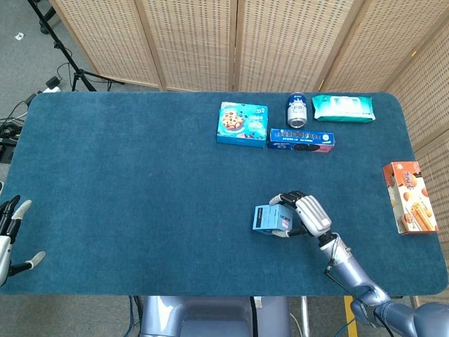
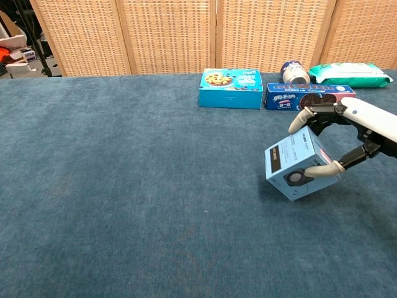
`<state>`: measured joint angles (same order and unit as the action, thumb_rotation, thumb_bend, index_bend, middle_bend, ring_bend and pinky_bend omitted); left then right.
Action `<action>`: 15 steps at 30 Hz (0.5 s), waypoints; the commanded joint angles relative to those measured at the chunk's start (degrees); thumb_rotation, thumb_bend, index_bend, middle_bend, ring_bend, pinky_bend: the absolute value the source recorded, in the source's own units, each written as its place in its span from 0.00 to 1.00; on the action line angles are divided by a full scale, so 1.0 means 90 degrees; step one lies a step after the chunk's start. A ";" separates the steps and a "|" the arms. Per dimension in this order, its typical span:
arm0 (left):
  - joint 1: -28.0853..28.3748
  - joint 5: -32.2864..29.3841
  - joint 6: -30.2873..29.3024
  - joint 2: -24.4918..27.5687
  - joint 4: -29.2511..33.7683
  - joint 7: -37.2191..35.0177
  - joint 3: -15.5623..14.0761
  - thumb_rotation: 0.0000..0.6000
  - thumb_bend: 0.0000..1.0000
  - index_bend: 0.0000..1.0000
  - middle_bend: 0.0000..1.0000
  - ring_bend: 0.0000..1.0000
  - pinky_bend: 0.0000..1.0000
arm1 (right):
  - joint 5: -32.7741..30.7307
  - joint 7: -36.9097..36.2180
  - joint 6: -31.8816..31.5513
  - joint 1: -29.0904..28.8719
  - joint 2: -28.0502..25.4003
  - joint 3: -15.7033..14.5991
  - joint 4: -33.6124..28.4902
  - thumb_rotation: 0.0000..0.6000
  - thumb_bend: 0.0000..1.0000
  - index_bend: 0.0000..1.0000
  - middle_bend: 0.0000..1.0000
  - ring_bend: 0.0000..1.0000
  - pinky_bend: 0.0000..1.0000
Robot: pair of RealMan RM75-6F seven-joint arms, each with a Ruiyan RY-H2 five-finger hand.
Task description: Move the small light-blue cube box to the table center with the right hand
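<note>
The right robot hand (image 1: pixel 307 214) has a glossy white shell, black joints and pale beige fingertips (image 2: pixel 297 120). A thin dark cable runs along its silvery-blue metallic forearm (image 1: pixel 354 271). The left robot hand (image 1: pixel 10 235) shows black fingers tipped grey-white.

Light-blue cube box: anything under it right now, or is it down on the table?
The light-blue cube box is gripped tilted by the right hand. Only blue table cloth shows beneath. Whether its low corner touches cannot be told; the box covers that spot in both views.
</note>
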<state>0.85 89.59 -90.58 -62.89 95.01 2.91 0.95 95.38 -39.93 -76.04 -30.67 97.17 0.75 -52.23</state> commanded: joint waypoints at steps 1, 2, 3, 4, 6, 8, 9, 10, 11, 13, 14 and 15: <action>-0.0007 0.0015 -0.0018 -0.0002 0.0005 0.0008 -0.0003 1.00 0.00 0.00 0.00 0.00 0.00 | 0.0123 -0.0118 0.0166 -0.0052 -0.0142 -0.0191 0.0027 1.00 0.19 0.17 0.09 0.05 0.22; -0.0011 0.0020 -0.0026 -0.0006 0.0004 0.0017 -0.0004 1.00 0.00 0.00 0.00 0.00 0.00 | 0.0210 -0.0248 0.0259 -0.0095 -0.0285 -0.0308 -0.0052 1.00 0.16 0.07 0.02 0.01 0.19; -0.0012 0.0022 -0.0030 -0.0010 0.0000 0.0024 -0.0003 1.00 0.00 0.00 0.00 0.00 0.00 | 0.0287 -0.0387 0.0248 -0.0126 -0.0419 -0.0373 -0.0154 1.00 0.14 0.03 0.00 0.00 0.17; -0.0012 0.0026 -0.0034 -0.0014 0.0000 0.0029 -0.0003 1.00 0.00 0.00 0.00 0.00 0.00 | 0.0351 -0.0477 0.0210 -0.0146 -0.0546 -0.0416 -0.0240 1.00 0.11 0.00 0.00 0.00 0.16; -0.0016 0.0024 -0.0047 -0.0025 -0.0007 0.0050 0.0004 1.00 0.00 0.00 0.00 0.00 0.00 | 0.0418 -0.0486 0.0099 -0.0155 -0.0748 -0.0441 -0.0372 1.00 0.07 0.00 0.00 0.00 0.14; -0.0017 0.0027 -0.0056 -0.0040 -0.0011 0.0082 0.0008 1.00 0.00 0.00 0.00 0.00 0.00 | 0.0425 -0.0464 0.0046 -0.0147 -0.0868 -0.0441 -0.0473 1.00 0.05 0.00 0.00 0.00 0.14; -0.0017 0.0041 -0.0053 -0.0046 -0.0012 0.0096 -0.0001 1.00 0.00 0.00 0.00 0.00 0.00 | 0.0422 -0.0450 0.0014 -0.0140 -0.0937 -0.0436 -0.0533 1.00 0.04 0.00 0.00 0.00 0.14; -0.0017 0.0050 -0.0051 -0.0048 -0.0012 0.0101 -0.0007 1.00 0.00 0.00 0.00 0.00 0.00 | 0.0421 -0.0440 -0.0011 -0.0134 -0.0979 -0.0431 -0.0564 1.00 0.03 0.00 0.00 0.00 0.13; -0.0018 0.0067 -0.0055 -0.0053 -0.0014 0.0115 -0.0015 1.00 0.00 0.00 0.00 0.00 0.00 | 0.0426 -0.0408 -0.0063 -0.0117 -0.1079 -0.0430 -0.0629 1.00 0.02 0.00 0.00 0.00 0.13; -0.0025 0.0099 -0.0075 -0.0057 -0.0009 0.0124 -0.0026 1.00 0.00 0.00 0.00 0.00 0.00 | 0.0460 -0.0332 -0.0180 -0.0076 -0.1292 -0.0448 -0.0800 1.00 0.00 0.00 0.00 0.00 0.12; -0.0029 0.0102 -0.0083 -0.0057 -0.0007 0.0122 -0.0027 1.00 0.00 0.00 0.00 0.00 0.00 | 0.0471 -0.0309 -0.0199 -0.0068 -0.1341 -0.0456 -0.0846 1.00 0.00 0.00 0.00 0.00 0.11; -0.0039 0.0111 -0.0107 -0.0055 -0.0006 0.0119 -0.0026 1.00 0.00 0.00 0.00 0.00 0.00 | 0.0510 -0.0189 -0.0273 -0.0045 -0.1499 -0.0474 -0.0988 1.00 0.00 0.00 0.00 0.00 0.10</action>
<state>0.56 90.53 -91.42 -63.39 94.94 4.00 0.73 99.48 -42.84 -77.50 -31.44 85.32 -3.26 -59.57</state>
